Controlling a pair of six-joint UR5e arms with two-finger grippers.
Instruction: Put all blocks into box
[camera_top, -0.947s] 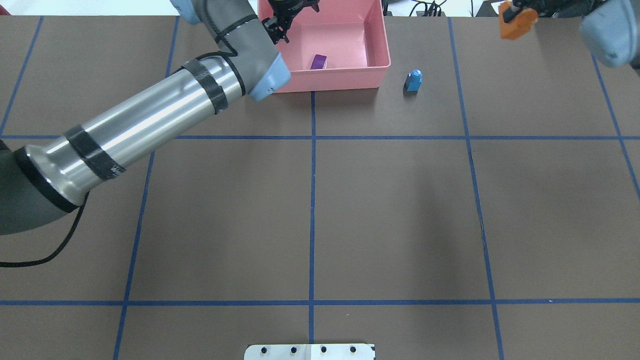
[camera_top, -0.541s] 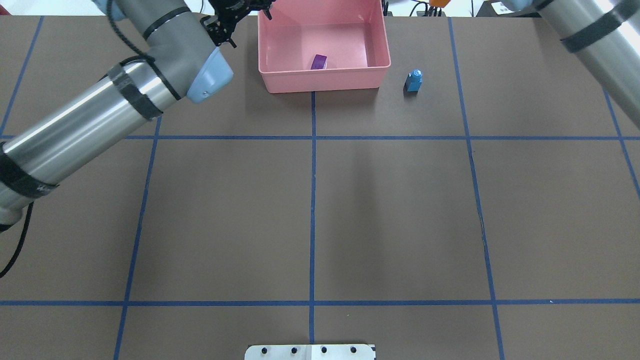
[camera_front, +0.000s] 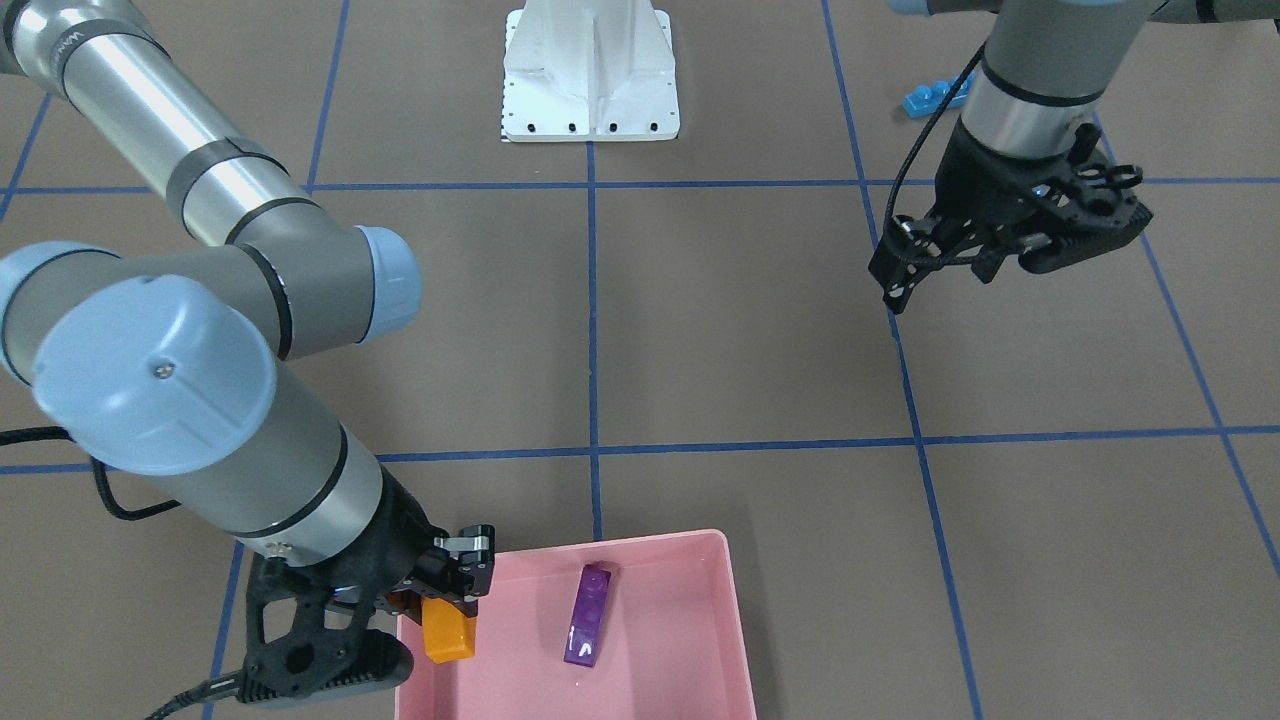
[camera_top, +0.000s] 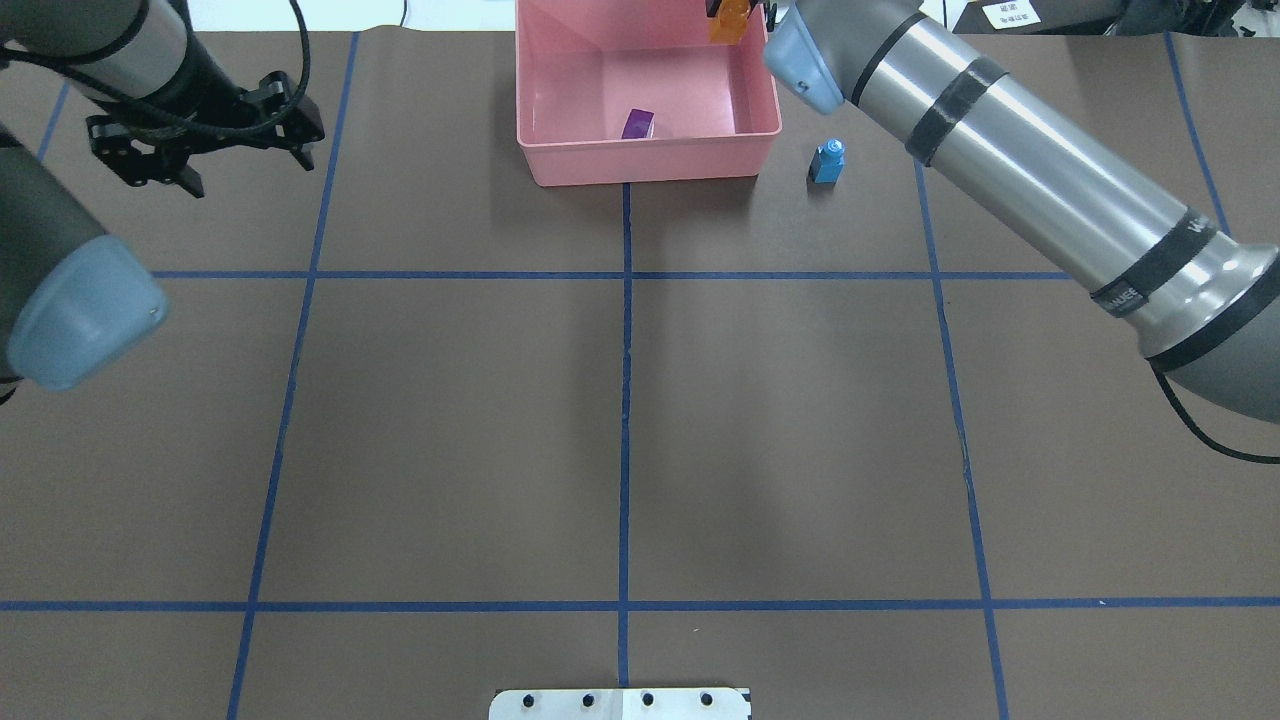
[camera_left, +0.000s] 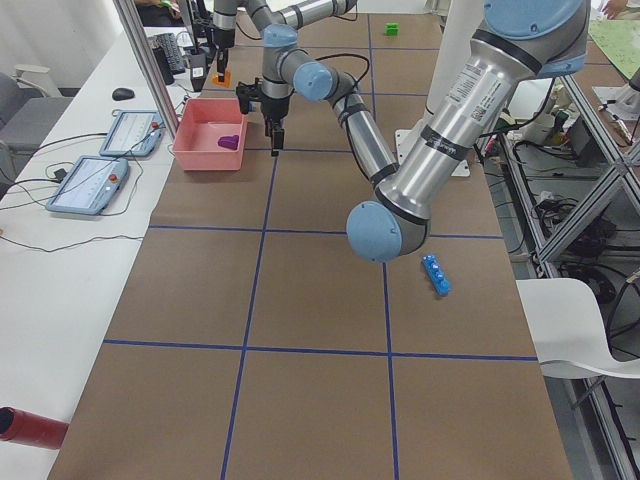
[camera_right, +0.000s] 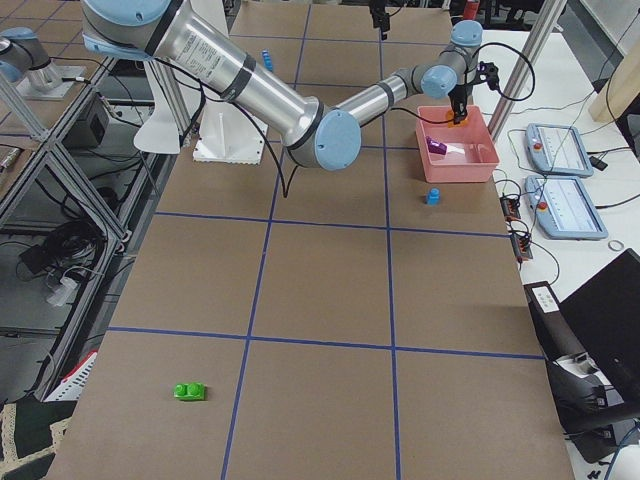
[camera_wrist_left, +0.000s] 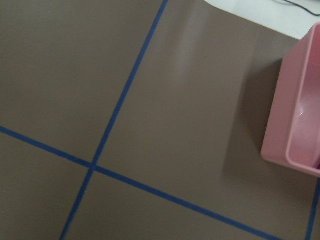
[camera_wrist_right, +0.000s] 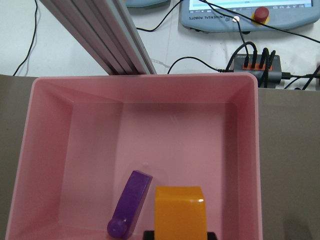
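My right gripper (camera_front: 440, 590) is shut on the orange sloped block (camera_front: 448, 632), holding it over the right part of the pink box (camera_top: 650, 170); the right wrist view shows the block (camera_wrist_right: 180, 210) above the box floor. The purple block (camera_top: 637, 124) lies inside the box. The tiny blue cube (camera_top: 827, 162) stands on the table just right of the box. The long blue bar (camera_front: 935, 97) lies near the robot's base on my left side, out of the overhead view. My left gripper (camera_top: 245, 170) is open and empty, above the table left of the box.
The white robot base (camera_front: 590, 70) is at the near table edge. A green toy (camera_right: 188, 391) lies far off on my right side. Teach pendants and cables (camera_wrist_right: 250, 12) lie beyond the table's far edge, behind the box.
My left arm has drawn back leftward from over the box. My right arm has carried the orange block from the far right to above the box's right part.
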